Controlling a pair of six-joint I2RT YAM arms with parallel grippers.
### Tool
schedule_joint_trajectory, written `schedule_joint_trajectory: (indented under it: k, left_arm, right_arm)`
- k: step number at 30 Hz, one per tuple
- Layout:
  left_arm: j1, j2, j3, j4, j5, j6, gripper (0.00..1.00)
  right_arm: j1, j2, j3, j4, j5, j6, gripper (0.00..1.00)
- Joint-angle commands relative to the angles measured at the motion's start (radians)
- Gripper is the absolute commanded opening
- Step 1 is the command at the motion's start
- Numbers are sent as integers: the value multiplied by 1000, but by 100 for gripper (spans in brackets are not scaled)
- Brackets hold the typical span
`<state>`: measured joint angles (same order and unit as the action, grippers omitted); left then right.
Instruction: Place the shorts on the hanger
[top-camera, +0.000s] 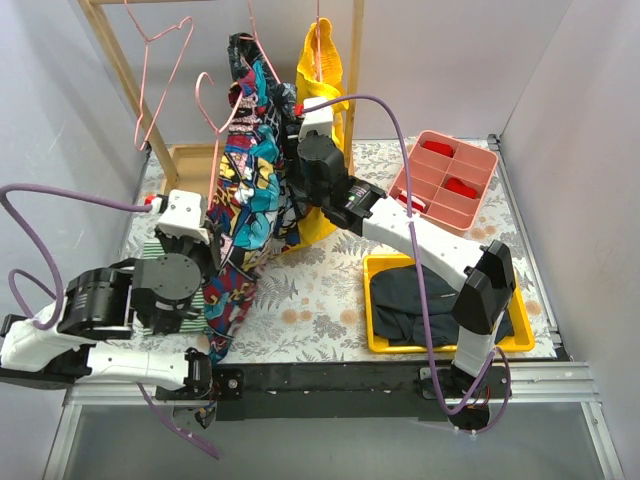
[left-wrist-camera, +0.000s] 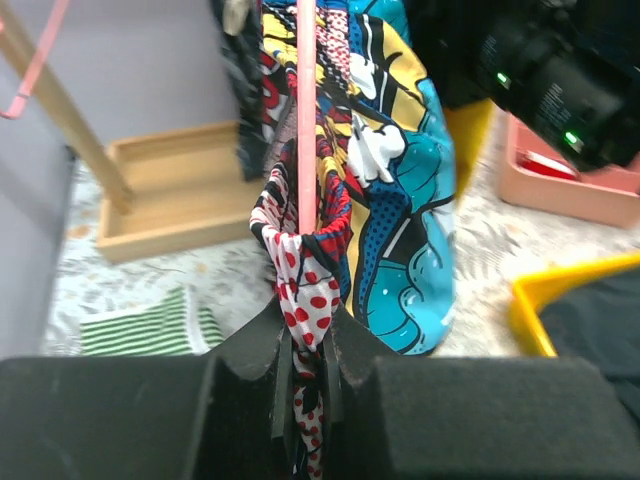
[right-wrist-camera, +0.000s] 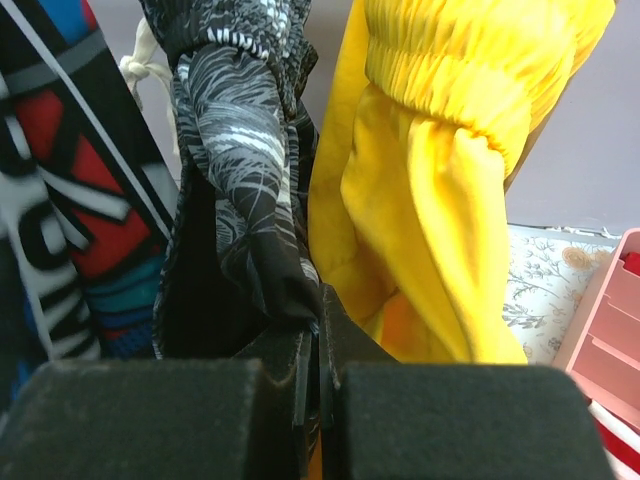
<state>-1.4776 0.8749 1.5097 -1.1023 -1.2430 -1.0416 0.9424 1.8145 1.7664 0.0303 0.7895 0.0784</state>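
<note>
The left arm (top-camera: 110, 315) and right arm (top-camera: 425, 245) have white shells, black joints and purple cables (top-camera: 400, 130); the left gripper (left-wrist-camera: 303, 345) and right gripper (right-wrist-camera: 318, 335) are black.

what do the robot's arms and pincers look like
Both the left arm and right arm have white links with bulky black joint housings, each trailing a purple cable. The left pincer and right pincer are matte black and blocky. Small green lights glow on the right arm.
</note>
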Motion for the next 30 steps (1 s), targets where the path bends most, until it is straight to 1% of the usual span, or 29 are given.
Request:
schedule_joint_trajectory:
  k: [1,2,3,4,5,6,7,8,9,10,12,13,14,15,17,19,20,23,26,30]
  left_arm:
    - [80,67,18,142,-141,141,0]
    - [149,61,-32,279,-132,329,0]
    - [195,58,-86,394,-116,435,0]
    - [253,62,-121,527,-45,512,0]
    - [405,78,-131,486,29,502,0]
    - [497,134,-70,399,162,357,0]
    - [598,151,-66,359,266,361,0]
    - [775,157,-83,416,438,382,0]
    - [837,164,-98,420,524,347,0]
    - [884,158,-130,505,572,366,0]
    - [951,165,-137,533,680,338,0]
    - [991,185,-132,576,735,319,0]
    - [1073,197,-125,585,869,295,0]
    - [1115,208,-121,607,926,285,0]
    - [1198,231,-102,651,981,264,0]
    - [1234,243,-85,682,1030,270,0]
    - [1258,263,-51,687,1040,279,0]
    - [1304,323,33,667,1048,296,0]
    - [1329,360,92,662,1077,310,0]
    - [1344,465,226,627,1088,322,0]
  right_arm:
    - [-5,-37,19,8,-3,11,1]
    - [-5,-37,21,5,-7,15,1]
    - [-5,-35,25,0,-9,17,1]
    - [-5,-32,28,-3,-10,18,1]
    - [-5,-30,31,-4,-7,17,1]
    - [-5,-30,33,-7,-9,17,1]
    - [-5,-30,39,-16,-9,20,1]
    - [-5,-32,36,-18,-12,20,1]
    - [-7,-35,34,-18,-13,23,1]
    - [-7,-38,31,-20,-18,23,1]
    - [-7,-41,30,-23,-24,29,1]
    - [-7,-40,31,-24,-32,31,1]
    - [-5,-37,37,-29,-36,32,1]
    - [-7,-34,45,-29,-41,37,1]
    - [-7,-24,63,-64,-49,41,1]
    - [-7,-18,74,-73,-55,46,1]
    - [-7,-17,79,-75,-56,44,1]
    - [-7,-20,77,-72,-59,46,1]
    - [-7,-21,71,-69,-64,44,1]
    - [-7,-21,74,-69,-67,41,1]
